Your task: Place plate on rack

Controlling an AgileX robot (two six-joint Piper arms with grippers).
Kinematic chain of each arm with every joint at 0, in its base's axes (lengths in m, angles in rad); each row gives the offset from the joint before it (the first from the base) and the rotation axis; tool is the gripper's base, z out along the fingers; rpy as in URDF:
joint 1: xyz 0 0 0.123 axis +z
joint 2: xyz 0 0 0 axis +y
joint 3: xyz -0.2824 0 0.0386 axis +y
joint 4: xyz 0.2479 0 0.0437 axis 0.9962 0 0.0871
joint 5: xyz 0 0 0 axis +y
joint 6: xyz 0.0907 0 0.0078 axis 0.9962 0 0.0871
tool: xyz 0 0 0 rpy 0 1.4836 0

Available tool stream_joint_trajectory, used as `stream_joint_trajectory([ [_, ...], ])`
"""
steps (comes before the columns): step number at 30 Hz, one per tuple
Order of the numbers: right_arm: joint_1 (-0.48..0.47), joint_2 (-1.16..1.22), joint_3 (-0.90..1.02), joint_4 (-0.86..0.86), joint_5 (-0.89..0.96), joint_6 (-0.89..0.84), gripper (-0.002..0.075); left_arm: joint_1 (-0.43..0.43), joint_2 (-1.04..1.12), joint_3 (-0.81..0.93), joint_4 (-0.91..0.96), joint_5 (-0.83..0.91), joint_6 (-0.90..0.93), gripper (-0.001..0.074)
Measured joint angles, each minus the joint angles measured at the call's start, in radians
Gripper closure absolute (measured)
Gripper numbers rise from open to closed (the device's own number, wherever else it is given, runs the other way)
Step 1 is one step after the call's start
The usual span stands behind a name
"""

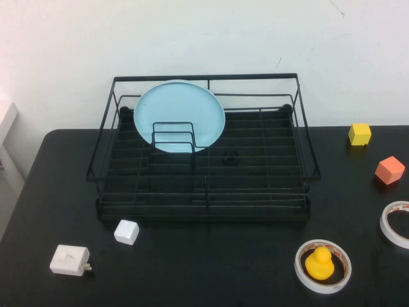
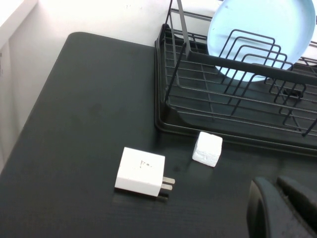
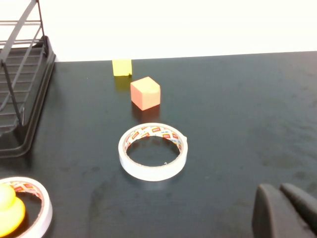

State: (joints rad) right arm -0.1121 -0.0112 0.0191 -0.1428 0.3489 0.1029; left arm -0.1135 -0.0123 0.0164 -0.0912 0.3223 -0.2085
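The plate (image 1: 179, 116) is seen standing on edge in the rack (image 1: 203, 167), at about 11 o'clock within it, its face turned toward the camera and tilted back against the rear rods; the divider loops (image 1: 174, 137) stand just in front of its lower part. It is round (so no long axis can be named), plain, smooth and pale blue, with a shallow rim.

One plate and one rack are counted. On the black table (image 1: 211, 268) lie two tape rolls (image 1: 323, 266), one ringing a yellow duck (image 1: 319, 263), plus one yellow cube (image 1: 360, 133), one orange cube (image 1: 389, 170), one white cube (image 1: 126, 231) and one white charger (image 1: 69, 260).

The left gripper (image 2: 285, 210) hangs above the table near the white cube, and the right gripper (image 3: 287, 210) near the second tape roll; each shows two dark fingers lying close together, holding nothing.
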Motion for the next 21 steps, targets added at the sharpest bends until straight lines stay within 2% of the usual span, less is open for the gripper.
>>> stream_joint_trajectory([
  [8, 0.0, 0.0, 0.0, -0.002, 0.0, 0.0, 0.0726, 0.0, 0.0, 0.0, 0.0, 0.0, 0.002, 0.0737],
  [21, 0.0, 0.0, 0.0, -0.093, 0.005, -0.103, 0.0726, 0.0, 0.0, 0.0, 0.0, 0.0, 0.002, 0.0737],
])
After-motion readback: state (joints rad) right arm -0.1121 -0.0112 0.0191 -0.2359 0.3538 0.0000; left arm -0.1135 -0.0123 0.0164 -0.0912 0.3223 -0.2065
